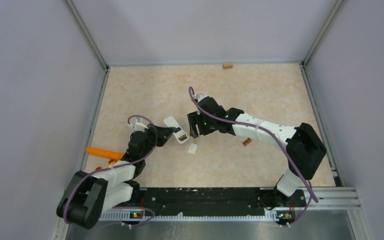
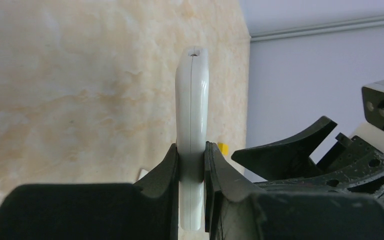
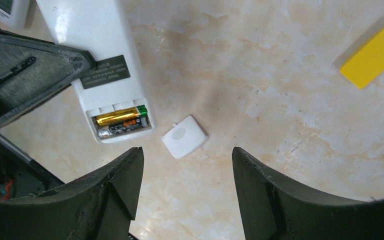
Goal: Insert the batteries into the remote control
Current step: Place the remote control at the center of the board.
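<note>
Top external view shows the marbled beige table (image 1: pixel 260 95), with both arms reaching in toward its middle. The left gripper (image 1: pixel 169 133) is closed firmly on the remote control (image 1: pixel 171 123). In the left wrist view the slim white body is seen edge-on, pinched across its thickness between the two fingers (image 2: pixel 167 170) and sticking out well past them. The right gripper (image 1: pixel 194 126) sits just beside the remote's open end, its jaws spread wide with nothing between them.

From the right wrist view the remote's plain back faces the camera. It carries a dark label near its middle, and the battery recess at its near end is uncovered. An orange cylinder (image 1: pixel 104 152) lies on the table by the left arm. A yellow block (image 3: pixel 375 52) lies off to the far side, well apart from the remote. A small white cover (image 3: pixel 184 136) lies flat on the table just beside the open end, not touching it.

Two batteries (image 3: pixel 122 121) lie side by side in the recess, one gold and one dark with silver and orange. The orange-and-black battery (image 1: pixel 247 142) lies on the table beside the right forearm, well apart from the remote.
</note>
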Robot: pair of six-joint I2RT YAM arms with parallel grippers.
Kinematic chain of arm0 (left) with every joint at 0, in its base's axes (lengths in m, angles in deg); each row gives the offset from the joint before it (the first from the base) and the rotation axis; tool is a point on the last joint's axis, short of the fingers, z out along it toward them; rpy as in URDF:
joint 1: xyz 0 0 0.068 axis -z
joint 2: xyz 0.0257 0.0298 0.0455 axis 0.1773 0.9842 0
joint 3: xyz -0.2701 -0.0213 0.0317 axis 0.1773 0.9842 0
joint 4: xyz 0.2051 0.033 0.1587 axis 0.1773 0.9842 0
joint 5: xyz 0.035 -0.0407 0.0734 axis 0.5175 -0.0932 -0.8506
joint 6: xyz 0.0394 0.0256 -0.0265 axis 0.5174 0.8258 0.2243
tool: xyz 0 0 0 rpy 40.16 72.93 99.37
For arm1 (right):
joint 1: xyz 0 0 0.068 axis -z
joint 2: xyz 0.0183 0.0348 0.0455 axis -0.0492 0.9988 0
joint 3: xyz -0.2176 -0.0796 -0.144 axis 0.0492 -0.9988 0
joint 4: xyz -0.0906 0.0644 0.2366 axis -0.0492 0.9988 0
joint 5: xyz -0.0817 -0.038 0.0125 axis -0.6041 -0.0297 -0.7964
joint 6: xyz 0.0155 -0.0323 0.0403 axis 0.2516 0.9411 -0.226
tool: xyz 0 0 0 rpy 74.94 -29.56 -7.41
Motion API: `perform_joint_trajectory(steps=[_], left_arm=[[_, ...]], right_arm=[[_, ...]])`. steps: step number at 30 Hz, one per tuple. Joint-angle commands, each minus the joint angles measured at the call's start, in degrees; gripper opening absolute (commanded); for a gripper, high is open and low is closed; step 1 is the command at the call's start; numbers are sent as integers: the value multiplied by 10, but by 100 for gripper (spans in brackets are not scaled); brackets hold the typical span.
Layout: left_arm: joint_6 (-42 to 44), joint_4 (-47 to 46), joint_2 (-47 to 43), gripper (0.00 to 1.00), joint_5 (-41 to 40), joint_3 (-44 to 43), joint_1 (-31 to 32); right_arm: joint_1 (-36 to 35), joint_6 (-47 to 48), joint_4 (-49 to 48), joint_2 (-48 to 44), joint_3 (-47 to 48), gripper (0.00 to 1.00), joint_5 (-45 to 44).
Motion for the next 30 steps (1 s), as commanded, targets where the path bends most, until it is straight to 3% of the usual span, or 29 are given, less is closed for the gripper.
perform_joint_trajectory(steps=[1, 8, 17, 21, 23, 27, 30], left_arm=[[14, -17, -10, 0, -50, 20, 1], [-12, -73, 82, 0, -86, 16, 2], [-119, -267, 248, 7, -132, 71, 19], [-145, -265, 264, 20, -148, 85, 32], [-151, -245, 255, 31, -155, 86, 36], [-157, -148, 203, 57, -165, 86, 41], [-158, -32, 138, 72, -180, 81, 42]], right_arm=[[-2, 99, -40, -38, -39, 67, -1], [-1, 226, -89, -26, -81, 66, 117], [-35, 387, -80, 37, -58, 66, 112], [-48, 420, -58, 69, -33, 67, 85], [-48, 427, -54, 83, -23, 68, 82], [-50, 445, -33, 116, 4, 69, 85], [-52, 458, -14, 134, 25, 69, 81]])
